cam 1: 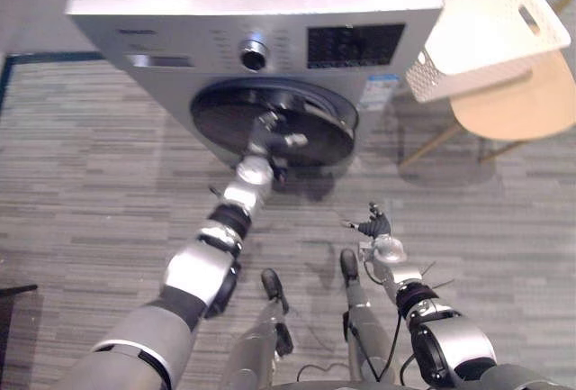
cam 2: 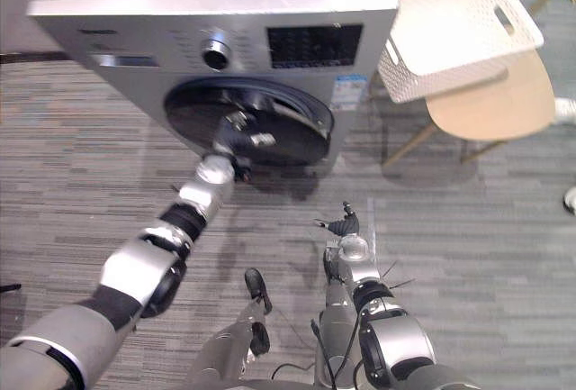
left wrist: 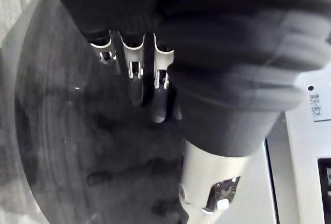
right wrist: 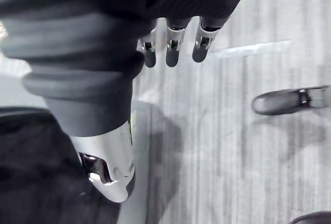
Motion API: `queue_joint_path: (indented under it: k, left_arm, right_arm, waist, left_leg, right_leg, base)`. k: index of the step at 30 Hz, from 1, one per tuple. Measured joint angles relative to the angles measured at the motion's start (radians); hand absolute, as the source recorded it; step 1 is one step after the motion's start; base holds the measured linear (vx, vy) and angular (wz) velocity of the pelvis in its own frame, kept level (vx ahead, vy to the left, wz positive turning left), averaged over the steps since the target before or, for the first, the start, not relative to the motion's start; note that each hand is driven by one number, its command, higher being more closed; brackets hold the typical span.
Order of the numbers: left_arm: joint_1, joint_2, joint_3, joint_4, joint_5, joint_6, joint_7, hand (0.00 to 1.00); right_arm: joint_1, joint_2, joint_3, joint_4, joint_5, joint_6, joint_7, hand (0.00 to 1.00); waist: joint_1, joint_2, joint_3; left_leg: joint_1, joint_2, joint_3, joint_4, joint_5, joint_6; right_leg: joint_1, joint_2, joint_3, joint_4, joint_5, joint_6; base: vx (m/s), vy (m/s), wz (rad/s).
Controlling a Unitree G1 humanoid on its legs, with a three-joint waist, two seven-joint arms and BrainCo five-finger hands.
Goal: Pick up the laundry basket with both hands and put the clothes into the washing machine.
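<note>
Silver-grey front-loading washing machine (cam 1: 180,21) stands on the grey striped carpet floor (cam 1: 90,156); its dark round glass door (cam 1: 225,120) faces us. We cannot tell whether the door is fully latched.

Left robot hand (cam 1: 267,135) is stretched forward to the middle of the door. In its wrist view the fingers (left wrist: 135,63) run out fairly straight towards the dark glass, uncurled, with the tips at or just off the surface; we see nothing held in it.

Right robot hand (cam 1: 373,226) hangs low over the carpet, well apart from the machine. Its fingers (right wrist: 173,48) look relaxed and loosely spread, closed round nothing.

White perforated plastic laundry basket (cam 1: 490,30) sits tilted on the round light-wood seat of a chair (cam 1: 522,102), just beside the machine's right side, with one corner near the front panel. A slot handle shows on its far wall. Both robot hands are apart from the basket, the left at the door and the right nearer to us.
</note>
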Motion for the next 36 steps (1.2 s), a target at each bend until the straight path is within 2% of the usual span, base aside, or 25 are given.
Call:
queue_joint_path:
  k: [2,6,10,12,16,17,18,20,23,25,28,30,31,33,35,36]
  left_arm:
    - [-0.003,0.006,0.005,0.000,0.003,0.006,0.013,0.00]
    - [0.007,-0.041,0.001,-0.024,0.038,-0.001,0.018,0.00]
    - [0.111,-0.088,-0.021,-0.117,0.075,-0.032,0.016,0.00]
    - [0.209,-0.121,-0.058,-0.183,0.079,-0.041,0.018,0.00]
    - [0.430,-0.148,-0.124,-0.311,0.086,-0.067,0.016,0.00]
    - [0.518,-0.152,-0.128,-0.348,0.085,-0.074,0.011,0.00]
    - [0.626,-0.152,-0.127,-0.378,0.078,-0.079,0.005,0.00]
    - [0.733,-0.150,-0.119,-0.383,0.073,-0.087,-0.009,0.00]
    - [0.895,-0.133,-0.072,-0.379,0.053,-0.094,-0.044,0.00]
    - [0.995,-0.115,0.000,-0.355,0.035,-0.094,-0.063,0.00]
    - [1.061,-0.088,0.084,-0.289,0.035,-0.095,-0.082,0.00]
    - [1.074,-0.077,0.126,-0.244,0.034,-0.095,-0.089,0.00]
    - [1.073,-0.067,0.145,-0.223,0.035,-0.095,-0.098,0.00]
    - [1.066,-0.072,0.154,-0.209,0.036,-0.098,-0.098,0.00]
    - [1.073,-0.072,0.162,-0.198,0.036,-0.096,-0.098,0.00]
    - [1.094,-0.071,0.171,-0.197,0.036,-0.096,-0.098,0.00]
  right_arm:
    - [0.046,0.002,-0.001,-0.037,0.004,-0.004,-0.018,0.00]
    - [0.076,0.006,-0.001,-0.130,0.019,-0.029,-0.043,0.00]
    - [0.073,0.019,0.001,-0.156,0.020,-0.049,-0.044,0.00]
    - [0.077,0.026,0.003,-0.161,0.022,-0.049,-0.042,0.00]
    - [0.141,0.040,0.009,-0.231,0.018,-0.050,-0.036,0.00]
    - [0.167,0.045,0.009,-0.249,0.015,-0.050,-0.028,0.00]
    - [0.206,0.047,0.010,-0.255,0.003,-0.050,-0.017,0.00]
    - [0.241,0.046,0.011,-0.253,-0.011,-0.049,-0.016,0.00]
    - [0.284,0.034,0.014,-0.217,-0.055,-0.049,0.003,0.00]
    - [0.360,0.006,0.019,-0.222,-0.084,-0.049,0.024,0.00]
    - [0.454,-0.039,0.015,-0.215,-0.121,-0.054,0.065,0.00]
    - [0.466,-0.060,0.016,-0.175,-0.119,-0.051,0.076,0.00]
    - [0.465,-0.068,0.008,-0.162,-0.117,-0.049,0.090,0.00]
    - [0.453,-0.085,0.004,-0.136,-0.108,-0.051,0.092,0.00]
    - [0.420,-0.091,0.004,-0.098,-0.099,-0.048,0.093,0.00]
    - [0.412,-0.088,0.005,-0.097,-0.099,-0.048,0.094,0.00]
  waist:
    - [0.006,0.000,0.001]
    - [0.021,0.000,0.001]
    - [0.032,0.000,0.000]
    - [0.054,0.001,0.000]
    - [0.065,0.003,-0.003]
    - [0.078,0.002,-0.005]
    - [0.082,0.004,-0.029]
    - [0.081,0.004,-0.062]
    - [0.082,0.004,-0.067]
    - [0.087,0.003,-0.069]
    - [0.106,0.002,-0.071]
    - [0.106,0.003,-0.073]
    - [0.103,0.005,-0.074]
    - [0.106,0.001,-0.075]
    - [0.110,0.000,-0.076]
    - [0.115,-0.007,-0.076]
  left_leg:
    - [-0.008,0.013,-0.003,0.000,0.002,-0.004]
    - [-0.019,0.024,-0.037,0.000,0.006,-0.010]
    - [-0.001,0.026,-0.081,0.000,0.008,-0.012]
    - [0.020,0.027,-0.104,0.000,0.005,-0.016]
    - [0.072,0.031,-0.147,0.000,-0.001,-0.023]
    - [0.100,0.030,-0.152,0.000,0.001,-0.022]
    - [0.115,0.029,-0.166,0.000,-0.001,-0.024]
    - [0.121,0.026,-0.190,0.000,-0.004,-0.028]
    - [0.165,0.020,-0.234,0.000,-0.008,-0.033]
    - [0.196,0.015,-0.266,0.001,-0.016,-0.037]
    - [0.181,-0.001,-0.316,0.071,-0.057,-0.034]
    - [0.150,-0.011,-0.344,0.113,-0.079,-0.025]
    - [0.122,-0.008,-0.317,0.135,-0.099,-0.003]
    - [0.104,-0.006,-0.262,0.143,-0.106,0.016]
    - [0.074,0.005,-0.216,0.176,-0.106,0.013]
    - [0.067,-0.005,-0.220,0.205,-0.113,0.022]
  right_leg:
    - [-0.003,0.012,-0.008,-0.004,0.000,0.000]
    - [0.003,0.018,-0.047,-0.005,-0.006,-0.010]
    - [0.046,0.016,-0.095,-0.003,-0.021,-0.029]
    - [0.074,0.016,-0.120,0.013,-0.043,-0.031]
    - [0.145,0.016,-0.170,0.031,-0.083,-0.035]
    - [0.176,0.016,-0.182,0.035,-0.096,-0.037]
    - [0.200,0.014,-0.194,0.040,-0.111,-0.035]
    - [0.218,0.012,-0.219,0.040,-0.125,-0.031]
    - [0.286,0.011,-0.261,0.039,-0.144,-0.027]
    - [0.338,0.008,-0.296,0.041,-0.159,-0.022]
    - [0.368,-0.007,-0.344,0.077,-0.202,-0.010]
    - [0.378,-0.019,-0.387,0.097,-0.225,-0.002]
    - [0.385,-0.029,-0.433,0.098,-0.231,0.003]
    - [0.387,-0.058,-0.476,0.085,-0.241,0.019]
    - [0.392,-0.063,-0.505,0.101,-0.249,0.030]
    - [0.406,-0.081,-0.521,0.113,-0.264,0.049]
  base:
    - [0.05,-0.053,0.01]
    - [0.03,-0.023,0.19]
    - [0.01,0.008,0.33]
    - [0.02,0.003,0.29]
    - [0.06,0.003,0.38]
    - [0.11,0.003,0.36]
    - [0.13,0.009,0.37]
    - [0.12,0.014,0.40]
    - [0.07,0.016,0.47]
    - [0.03,0.022,0.45]
    - [0.01,0.058,0.51]
    - [-0.05,0.049,0.66]
    - [-0.06,0.057,0.85]
    - [0.03,0.079,0.93]
    - [0.10,0.065,0.80]
    - [0.12,0.068,0.62]
